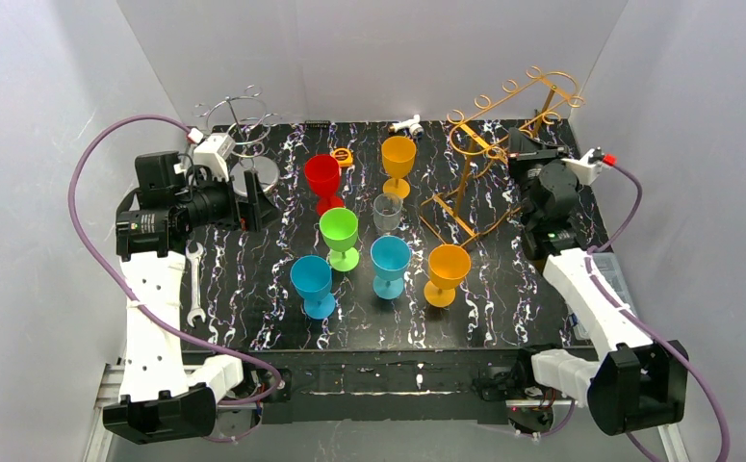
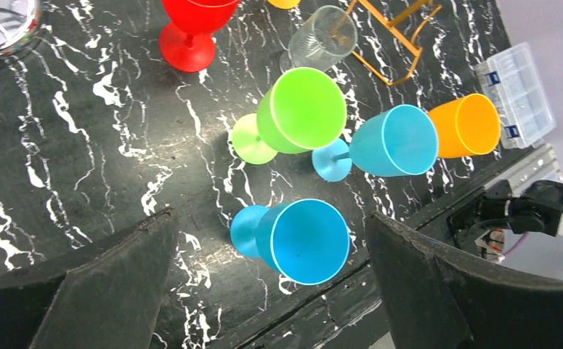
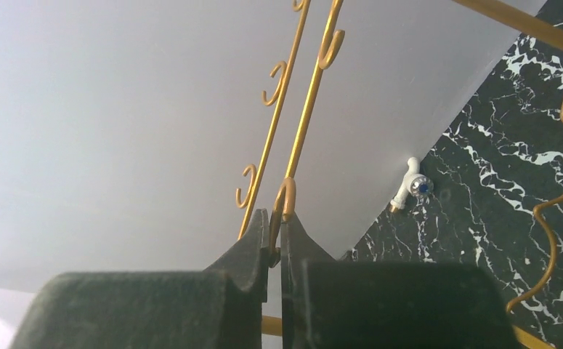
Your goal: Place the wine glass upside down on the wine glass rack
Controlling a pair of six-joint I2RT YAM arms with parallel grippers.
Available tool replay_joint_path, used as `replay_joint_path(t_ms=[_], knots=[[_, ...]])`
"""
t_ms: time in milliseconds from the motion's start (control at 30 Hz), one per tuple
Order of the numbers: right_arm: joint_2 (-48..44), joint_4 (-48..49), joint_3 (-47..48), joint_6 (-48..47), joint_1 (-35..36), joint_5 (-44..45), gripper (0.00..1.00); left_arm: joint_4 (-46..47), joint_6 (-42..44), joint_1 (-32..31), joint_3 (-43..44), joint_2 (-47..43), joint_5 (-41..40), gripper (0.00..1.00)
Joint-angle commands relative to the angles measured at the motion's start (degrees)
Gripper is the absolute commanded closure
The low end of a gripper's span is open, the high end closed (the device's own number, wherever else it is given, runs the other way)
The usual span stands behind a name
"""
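At the desk's (image 1: 253,318) right, the gold rack (image 3: 308,109) is pinched by the right gripper (image 3: 274,227).
The left gripper (image 2: 271,218) (above the glasses (image 2: 300,109)) is held spread.

right claw (image 3: 275,243) pinching gold rack (image 3: 309,102), marble table (image 3: 496,189)

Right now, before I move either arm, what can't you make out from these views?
- Right wrist view: the right gripper is shut on a wire of the gold rack; the rack's base falls partly outside the frame.
- Top view: that grip is hidden behind the arm's own wrist.
- Left wrist view: the silver rack is cut off by the top-left corner.
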Motion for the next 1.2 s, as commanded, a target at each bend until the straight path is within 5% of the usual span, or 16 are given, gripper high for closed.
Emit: replay_joint_path(t_ms=[0, 233, 400, 600, 833, 1167], knots=[[-0.4, -0.7, -2.2, -5.1, 6.2, 12.1, 0.99, -0.8, -1.1, 0.2, 1.2, -0.2, 6.0, 0.01], [-2.9, -7.7, -2.7, -5.4, 19.3, 30.6, 0.99, -0.5, -1.5, 0.2, 3.3, 0.6, 7.1, 0.01], [-2.2, -7.6, -4.7, -3.3, 23.2, 33.8, 0.97, -0.5, -1.5, 0.2, 3.1, -0.3, 7.2, 0.01], [-3.1, -7.2, -3.9, -8.9, 25.5, 32.8, 0.48, -1.0, -0.9, 0.1, 2.3, -1.3, 7.1, 0.01], [-9.2, -23.1, 0.9, -16.4, 27.5, 27.4, 0.06, -2.2, 0.8, 0.2, 2.3, -1.5, 7.8, 0.01], [-16.9, -51.9, 5.5, -16.9, 32.6, 22.4, 0.02, -5.7, 3.9, 0.2, 3.5, -1.5, 7.3, 0.01]])
